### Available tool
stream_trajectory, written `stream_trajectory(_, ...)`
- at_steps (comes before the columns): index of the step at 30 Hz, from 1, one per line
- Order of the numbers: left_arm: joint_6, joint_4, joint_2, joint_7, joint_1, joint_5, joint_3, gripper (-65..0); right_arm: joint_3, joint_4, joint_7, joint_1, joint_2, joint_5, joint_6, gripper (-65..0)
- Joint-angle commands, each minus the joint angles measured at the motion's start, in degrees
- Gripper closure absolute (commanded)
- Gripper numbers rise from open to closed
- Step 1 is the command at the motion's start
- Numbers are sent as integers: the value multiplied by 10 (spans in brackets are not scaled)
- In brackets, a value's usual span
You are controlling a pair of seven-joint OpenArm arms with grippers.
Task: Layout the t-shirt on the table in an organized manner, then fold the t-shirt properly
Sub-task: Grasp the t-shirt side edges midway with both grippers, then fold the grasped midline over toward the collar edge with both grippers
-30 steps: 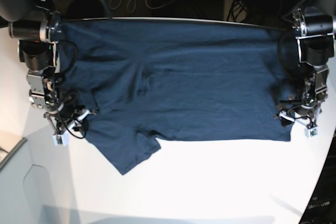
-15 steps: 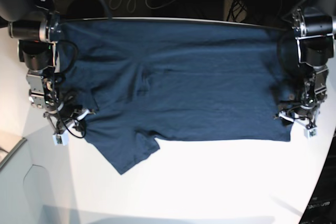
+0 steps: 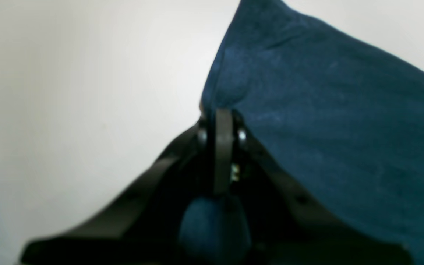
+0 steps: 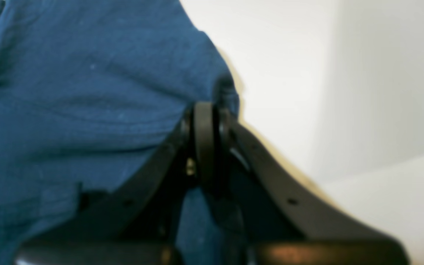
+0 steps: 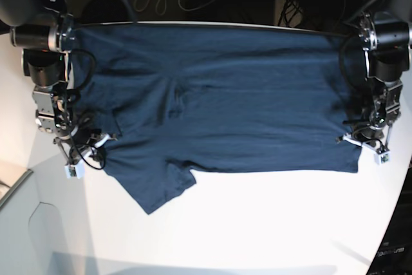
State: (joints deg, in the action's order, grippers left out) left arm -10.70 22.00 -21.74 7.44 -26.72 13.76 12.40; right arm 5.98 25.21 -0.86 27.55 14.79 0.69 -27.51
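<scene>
Black left pincer (image 3: 222, 121): closed on a bunched edge of the t-shirt (image 3: 329, 121), cloth pinched between its jaws.
Black right pincer (image 4: 205, 110): likewise clamped on the opposite edge.
Purpose of hold: opposed grips at the two ends likely keep the fabric taut for smoothing.
T-shirt position: spread wide across the far half of the white surface (image 5: 257, 223), one sleeve (image 5: 158, 188) angling toward the near side.
Stage: layout, judged unfinished; folding not begun.

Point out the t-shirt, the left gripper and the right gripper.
t-shirt (image 5: 244, 107): base view, middle of the spread cloth.
left gripper (image 3: 222, 110): left wrist view, fingertips shut on the cloth edge.
right gripper (image 4: 206, 105): right wrist view, fingertips shut on the cloth edge.
</scene>
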Motion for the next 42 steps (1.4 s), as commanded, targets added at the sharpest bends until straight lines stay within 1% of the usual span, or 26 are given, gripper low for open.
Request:
stream_trajectory(1,-2,5,-7,10,-10,1,1,-3,0,2,-20,4,5,-8,6,0)
stream_trajectory(4,-2,51,-7,16,-6,2,2,-3,0,2,-20,4,5,-8,6,0)
stream_trajectory(8,-2,157,-7,17,38,4,2,-3,3,3,-17,6,5,-7,6,0)
stream_trajectory(11,-2,197,-6,17,64,33,2,-3,4,5,-16,7,5,-7,6,0)
stream_trajectory(15,-1,209,-9,18,85,74,2,-3,5,53,-20,-3,4,-6,6,0)
stream_trajectory(19,-1,209,-10,18,102,100,2,-3,5,137,-21,-46,2,-6,6,0)
stream_trajectory(25,-2,209,-11,18,104,128,2,-3,8,240,-20,-106,2,-4,6,0)
stream_trajectory(27,-2,209,-11,18,105,138,2,-3,29,273,-19,-127,1,-4,6,0)
stream_trajectory(32,-2,210,-12,17,110,143,2,-3,71,322,-21,-158,-11,-4,6,0)
stream_trajectory(35,-2,231,-12,17,117,144,2,-3,79,339,-21,-177,-11,-4,6,0)
stream_trajectory(37,-2,258,-12,17,138,144,6,-3,79,356,-21,-193,-11,-4,6,0)
stream_trajectory(41,-2,318,-9,19,178,144,54,-2,79,392,-17,-227,-14,-4,6,0)
stream_trajectory(42,-2,326,-8,27,184,144,61,-2,79,402,-17,-235,-14,-4,6,0)
